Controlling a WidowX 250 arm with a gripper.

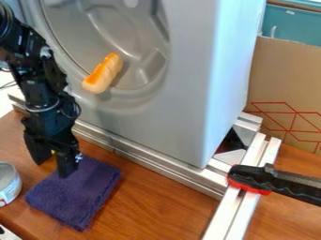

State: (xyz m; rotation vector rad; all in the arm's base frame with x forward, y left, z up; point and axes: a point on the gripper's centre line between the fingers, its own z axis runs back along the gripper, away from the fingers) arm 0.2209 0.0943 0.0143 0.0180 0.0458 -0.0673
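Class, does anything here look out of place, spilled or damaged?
The bread roll looks out of place: it sits in the round recess of the grey machine, an odd spot for food. Nothing looks spilled or damaged.

Room between cloth [78, 194], rail [222, 215] — can [9, 185] near tool [53, 168].

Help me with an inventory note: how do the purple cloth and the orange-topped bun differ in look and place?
The purple cloth is dark and roughly rectangular; the bun is pale, orange-topped and elongated.
The cloth lies flat on the wooden table; the bun rests at a slant on the round front of the grey machine.
The cloth is by the open gripper; the bun is higher up, apart from it.
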